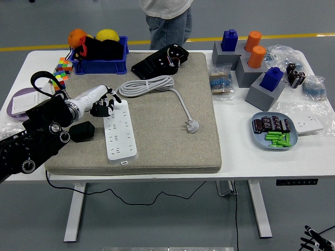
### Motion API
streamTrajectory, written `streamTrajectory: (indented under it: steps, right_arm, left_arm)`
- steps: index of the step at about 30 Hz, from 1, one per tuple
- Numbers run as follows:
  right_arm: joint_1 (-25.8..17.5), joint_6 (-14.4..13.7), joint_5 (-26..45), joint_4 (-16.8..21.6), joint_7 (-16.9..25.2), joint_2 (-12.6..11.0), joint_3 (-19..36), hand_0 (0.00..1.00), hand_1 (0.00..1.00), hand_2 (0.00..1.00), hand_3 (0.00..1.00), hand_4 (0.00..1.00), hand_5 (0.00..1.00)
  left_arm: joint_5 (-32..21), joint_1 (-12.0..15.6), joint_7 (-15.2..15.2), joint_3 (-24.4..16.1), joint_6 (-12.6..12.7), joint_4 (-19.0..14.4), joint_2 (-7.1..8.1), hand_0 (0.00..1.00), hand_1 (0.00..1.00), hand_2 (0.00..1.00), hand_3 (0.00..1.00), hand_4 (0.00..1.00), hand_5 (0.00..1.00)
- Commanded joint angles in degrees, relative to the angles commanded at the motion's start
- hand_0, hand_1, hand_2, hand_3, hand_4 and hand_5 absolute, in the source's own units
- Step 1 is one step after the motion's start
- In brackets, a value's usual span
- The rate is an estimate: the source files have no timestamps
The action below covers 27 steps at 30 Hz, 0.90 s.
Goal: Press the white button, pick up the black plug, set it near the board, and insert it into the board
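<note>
Spanning most of the view, the white worktop (246, 157) stands on a grey floor crossed by a yellow line, and a thick beige felt mat (172, 151) covers its left and middle part. At the far side a person in jeans and a light top (167, 21) stands with no hands in sight.

The left hand (101, 104), white-backed with black fingers, reaches in from the left on a black arm and hangs over the far end of the long white power strip board (120, 130), which runs from under the fingers toward the near edge. Its fingers are loosely bent downward and grip nothing; whether they touch the board cannot be told. The black plug adapter (82, 132) lies on the mat just beside and nearer than the hand, close to the black forearm. Beyond the hand to the right lies a coiled grey cable (146, 85), its white three-pin plug (192, 125) farther right. Past the hand sit a blue plastic bin of fruit (99, 55), colourful puzzle cubes (64, 65) and a black device (161, 60). Well to the right are grey blocks with blue and orange pegs (251, 63) and a light blue tray of green and dark parts (273, 132).
</note>
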Motion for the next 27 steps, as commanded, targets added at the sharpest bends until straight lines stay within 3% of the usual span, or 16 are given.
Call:
streamTrajectory:
  steps: [9,27]
  right_arm:
    - [0.1,0.0,0.3,0.0,0.1,0.0,-0.2,0.724,0.609,0.556,0.659,0.735,0.492]
    - [0.3,0.0,0.6,0.0,0.0,-0.1,-0.7,0.724,0.609,0.555,0.659,0.734,0.493]
  left_arm:
    - [-0.6,-1.2,0.2,2.6,0.1,2.1,-0.65,0.009,0.022,0.136,0.613,0.113,0.002]
    - [0.4,-4.1,1.6,5.2,0.3,8.0,-3.49,0.009,0.02,0.135,0.622,0.114,0.002]
